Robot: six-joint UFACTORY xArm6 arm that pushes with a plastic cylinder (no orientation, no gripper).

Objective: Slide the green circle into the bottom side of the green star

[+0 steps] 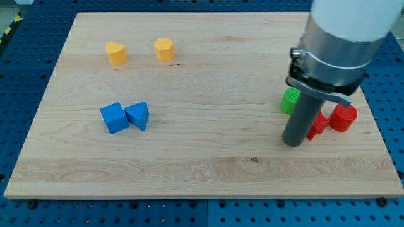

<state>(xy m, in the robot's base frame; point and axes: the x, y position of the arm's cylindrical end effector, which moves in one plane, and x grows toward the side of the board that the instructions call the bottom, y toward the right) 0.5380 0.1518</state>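
A green block [290, 101] shows at the view's right, partly hidden behind my rod, but I can tell it is the circle, not the star. Only one green block is visible. My tip [293, 142] rests on the board just below that green block and touches the left side of a red block [318, 125]. The arm's body covers the board's upper right, and anything under it is hidden.
A red cylinder [344, 118] stands right of the red block near the board's right edge. A blue cube [113, 118] and a blue triangle [137, 115] touch at the left. A yellow heart [116, 53] and a yellow hexagon [164, 49] sit at the upper left.
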